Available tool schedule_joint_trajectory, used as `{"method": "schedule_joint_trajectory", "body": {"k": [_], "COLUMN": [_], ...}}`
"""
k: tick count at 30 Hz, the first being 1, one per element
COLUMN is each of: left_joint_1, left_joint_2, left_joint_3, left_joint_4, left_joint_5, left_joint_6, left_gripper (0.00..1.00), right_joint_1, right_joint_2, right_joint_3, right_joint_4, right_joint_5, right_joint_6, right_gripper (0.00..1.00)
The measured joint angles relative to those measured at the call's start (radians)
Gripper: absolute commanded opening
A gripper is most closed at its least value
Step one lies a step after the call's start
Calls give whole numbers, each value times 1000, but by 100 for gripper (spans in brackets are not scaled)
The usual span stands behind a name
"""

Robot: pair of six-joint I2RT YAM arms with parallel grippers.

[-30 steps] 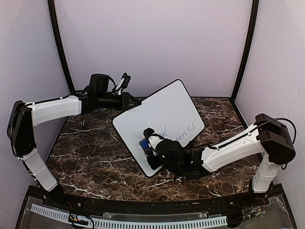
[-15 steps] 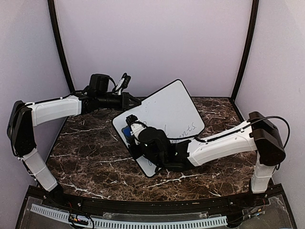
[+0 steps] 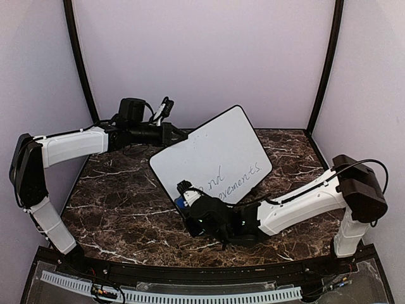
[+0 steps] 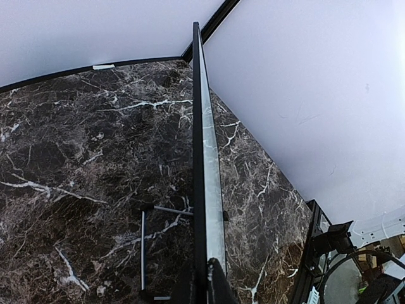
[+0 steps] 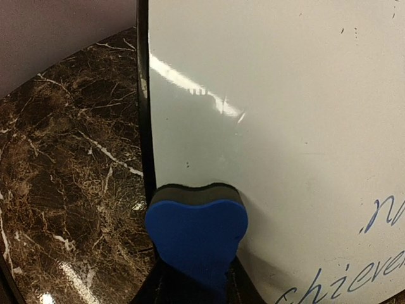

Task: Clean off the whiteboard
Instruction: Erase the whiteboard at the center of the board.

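Our right gripper (image 5: 196, 286) is clamped on the blue eraser (image 5: 196, 229), pressed to the whiteboard (image 3: 221, 149) just inside its near-left edge. The blue handwriting (image 3: 239, 174) lies to the eraser's right, roughly along the board's long axis. Our left gripper (image 3: 179, 135), closed on the far edge, props the board tilted above the table (image 3: 114, 190), so we judge the next stroke runs rightward.

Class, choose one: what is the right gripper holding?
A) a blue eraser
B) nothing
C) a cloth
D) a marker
A: the right wrist view shows the right gripper clamped on a blue eraser in front of the whiteboard.
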Motion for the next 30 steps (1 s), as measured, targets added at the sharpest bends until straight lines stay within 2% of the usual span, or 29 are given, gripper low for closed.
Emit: {"method": "schedule_joint_trajectory", "body": {"k": [9,21,26,30], "left_joint_1": [0,0,0,0], "left_joint_2": [0,0,0,0], "left_joint_3": [0,0,0,0], "left_joint_4": [0,0,0,0], "left_joint_5": [1,0,-1,-1], "left_joint_6": [0,7,8,7], "left_gripper": [0,0,0,0], "right_joint_1": [-6,-88,-98,-108], "right_joint_2": [1,90,84,38], "right_joint_3": [28,306,286,180], "right_joint_4": [-47,11,51,81], "right_joint_5": [14,2,-10,-13], "right_joint_6": [-48,-208,-207,-183], "right_gripper": [24,24,24,24]}}
